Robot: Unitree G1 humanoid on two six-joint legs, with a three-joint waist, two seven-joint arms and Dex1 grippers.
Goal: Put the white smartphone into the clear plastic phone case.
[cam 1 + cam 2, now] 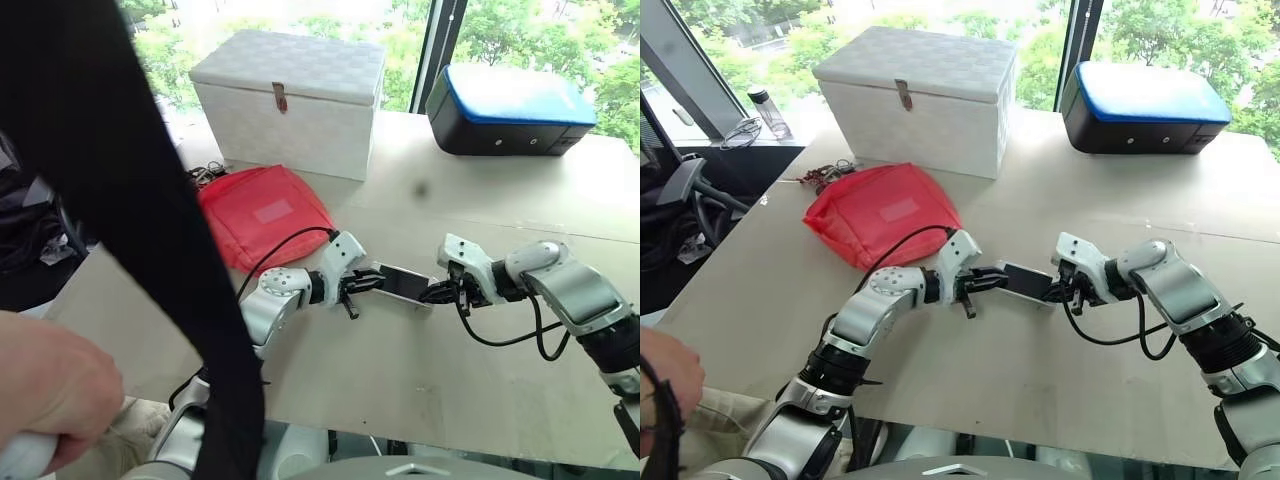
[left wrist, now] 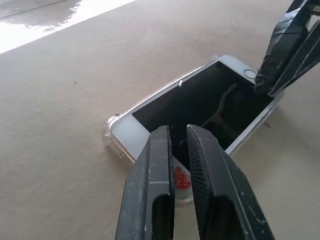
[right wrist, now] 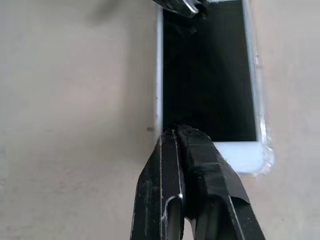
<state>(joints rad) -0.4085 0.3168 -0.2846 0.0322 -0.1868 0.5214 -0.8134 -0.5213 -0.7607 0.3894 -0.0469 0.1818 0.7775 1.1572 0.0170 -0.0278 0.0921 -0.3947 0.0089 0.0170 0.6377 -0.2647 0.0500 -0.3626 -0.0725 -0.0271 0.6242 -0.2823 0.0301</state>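
On the table (image 1: 1060, 400) I count one white smartphone (image 2: 200, 102) and one clear plastic phone case (image 2: 114, 135), one red pouch (image 1: 880, 222), one white latched box (image 1: 915, 95) and one black box with a blue lid (image 1: 1145, 110). A person's hand (image 1: 50, 390) shows at the far left, well apart from my fingers.

The red pouch lies beyond my left arm, the white box behind it with its lid down; what either holds I cannot tell. The blue-lidded box stands far beyond my right arm, also shut.

The phone lies screen-up inside the clear case, between my two grippers; the case's rim and rounded corner show around its white bezel. How fully it is seated I cannot tell.

My left gripper (image 2: 179, 150) has its two black fingers (image 2: 152, 195) nearly together at the phone's near end, with just a narrow gap between the tips; whether they pinch the edge is hidden.

My right gripper (image 3: 176, 132) is closed, fingertips pressed together and resting on the screen's long edge near the home-button end, touching the phone rather than clasping it.
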